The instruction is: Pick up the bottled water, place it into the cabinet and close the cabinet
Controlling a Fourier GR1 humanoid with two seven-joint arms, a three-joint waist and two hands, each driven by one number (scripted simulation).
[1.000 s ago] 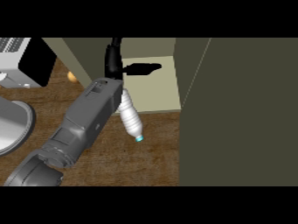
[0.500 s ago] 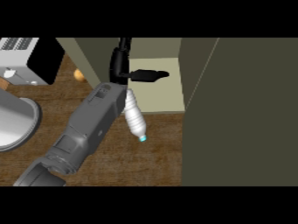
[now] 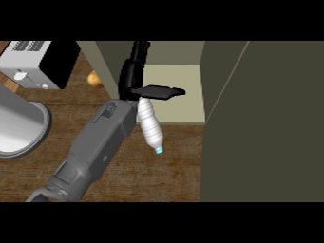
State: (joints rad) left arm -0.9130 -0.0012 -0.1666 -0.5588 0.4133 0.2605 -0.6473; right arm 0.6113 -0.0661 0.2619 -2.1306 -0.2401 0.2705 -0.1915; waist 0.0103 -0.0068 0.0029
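Note:
The bottled water [image 3: 150, 127], clear with a light blue cap, lies tilted with its cap toward the view's bottom, just in front of the open cabinet's pale shelf [image 3: 182, 102]. My left hand [image 3: 132, 80] is at the bottle's upper end, with the thumb [image 3: 161, 91] lying across it toward the right and the fingers reaching into the cabinet. The grey forearm [image 3: 98, 142] runs up from the lower left. The cabinet's dark door [image 3: 273, 123] stands open at the right. My right hand does not show.
A white toaster [image 3: 34, 64] stands at the upper left of the wooden counter [image 3: 164, 175]. A large silver round vessel [image 3: 6, 126] sits at the left edge. A small brownish round item [image 3: 94, 79] lies next to the cabinet's left wall [image 3: 108, 61].
The hand and the bottle have shifted slightly right and down at the cabinet's opening. The toaster and the silver vessel have slid to the right in the view.

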